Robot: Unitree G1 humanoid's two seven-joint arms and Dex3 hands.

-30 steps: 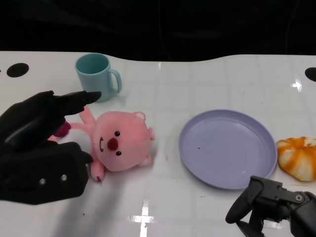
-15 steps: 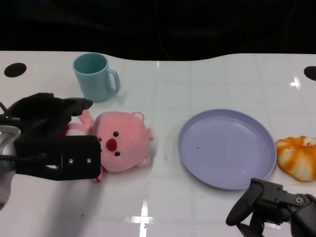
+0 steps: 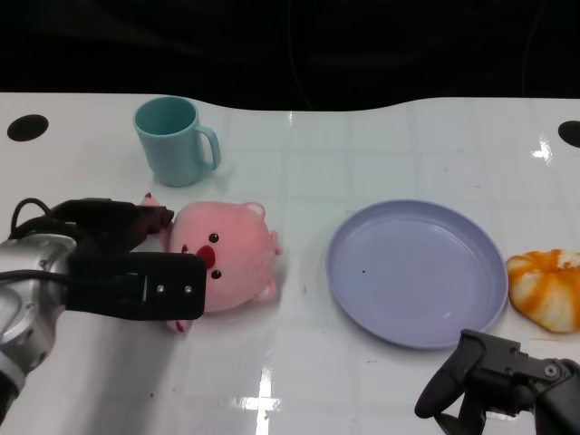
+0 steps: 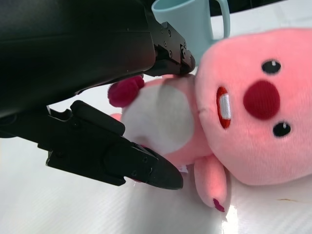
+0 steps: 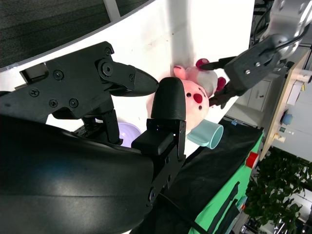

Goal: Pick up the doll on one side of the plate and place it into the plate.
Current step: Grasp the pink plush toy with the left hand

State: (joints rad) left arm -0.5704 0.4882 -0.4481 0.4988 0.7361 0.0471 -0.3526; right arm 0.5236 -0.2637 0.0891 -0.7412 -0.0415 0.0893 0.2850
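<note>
Since a second ago our left hand (image 3: 127, 263) has dropped from above the table and closed in on the pink doll (image 3: 227, 258), which has barely shifted; the right hand has stayed where it was. In the head view the left hand now covers the doll's body, fingers (image 3: 136, 220) spread on its far side and the thumb part on the near side. Our left wrist view shows the doll's white belly (image 4: 156, 117) sitting between the upper fingers (image 4: 165, 48) and the lower one (image 4: 141, 168), both touching or just beside the plush, but we cannot tell whether the grip has tightened.

The doll lies on its back on the white table (image 3: 362, 145), left of the centre, well apart from the purple plate (image 3: 417, 272), which sits right of the centre toward the near edge. A teal mug (image 3: 174, 140) stands beyond the doll, nearer the far edge. An orange and white toy (image 3: 548, 288) rests just beside the plate at the right edge.

Our right hand (image 3: 494, 385) hangs at the near right corner, fingers curled in with nothing in them.
</note>
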